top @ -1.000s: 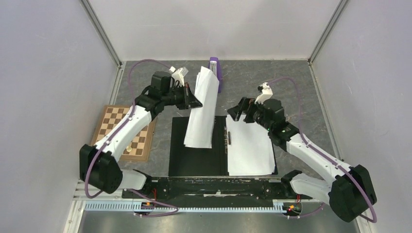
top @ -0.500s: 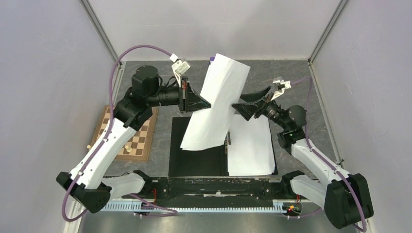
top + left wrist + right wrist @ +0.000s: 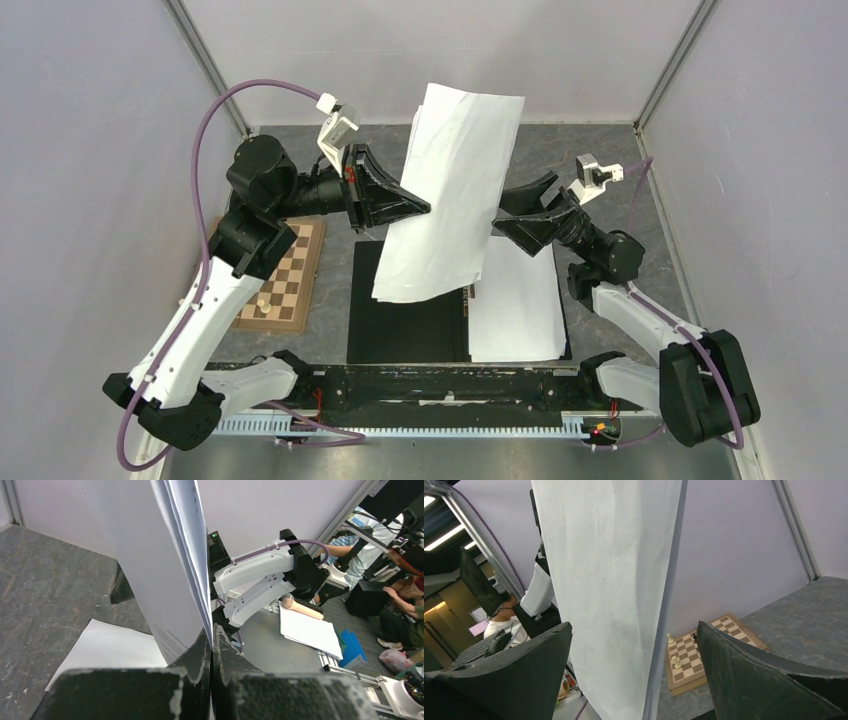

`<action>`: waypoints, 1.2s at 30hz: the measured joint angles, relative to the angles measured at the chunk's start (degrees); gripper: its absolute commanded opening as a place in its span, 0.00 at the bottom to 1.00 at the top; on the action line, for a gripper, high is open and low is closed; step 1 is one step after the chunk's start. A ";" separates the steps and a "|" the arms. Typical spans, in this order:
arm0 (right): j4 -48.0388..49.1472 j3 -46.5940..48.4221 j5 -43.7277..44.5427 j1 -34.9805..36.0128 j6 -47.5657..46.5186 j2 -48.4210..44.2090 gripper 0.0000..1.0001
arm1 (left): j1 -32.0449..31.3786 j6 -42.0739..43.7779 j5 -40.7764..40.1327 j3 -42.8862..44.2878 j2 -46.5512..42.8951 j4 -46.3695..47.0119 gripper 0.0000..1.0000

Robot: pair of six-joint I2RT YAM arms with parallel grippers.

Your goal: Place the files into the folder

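Nearest the arm bases, open and flat on the grey mottled desk (image 3: 600,160): large flat folder (image 3: 405,335), black inside, metal clip down the spine. On its right half, already lodged: plain white paper sheet (image 3: 520,310), one or several, cannot tell. Left half bare black. Beside the folder to the left, well apart from the work: brown wooden chessboard (image 3: 285,280) with a few pieces.

Further back and higher, hanging in the air: sheaf (image 3: 450,200) of thin white rectangular paper sheets, upright and slightly bowed, lower edge over the folder's left half and spine, seemingly clear of it. Pinched at its left edge by the left tool (image 3: 211,635), fingers pressed together on the paper. Bracketed on the other side by the right tool (image 3: 634,627), fingers spread wide, the sheaf's edge standing between them, nothing gripped.

Against a second ago: sheaf raised much higher, no longer drooping towards the left half; left arm lifted and reared back; right tool brought off the lodged sheet and up to the hanging paper. Reads as a two-sided hold being set up, probably to steady the limp sheaf before laying it square. Filing partly done: some paper in, more aloft.
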 measured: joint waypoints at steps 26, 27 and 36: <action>1.86 8.55 -2.08 5.40 -2.08 5.62 0.92 | -0.02 -2.91 3.10 -0.20 0.26 3.69 0.02; 1.88 8.74 -2.12 6.14 -1.95 5.66 0.90 | 0.00 -2.56 2.78 -0.20 0.26 3.34 0.02; 0.24 7.21 -3.10 8.20 -2.16 -0.57 0.69 | 0.00 0.46 -1.88 -0.20 1.40 0.31 0.02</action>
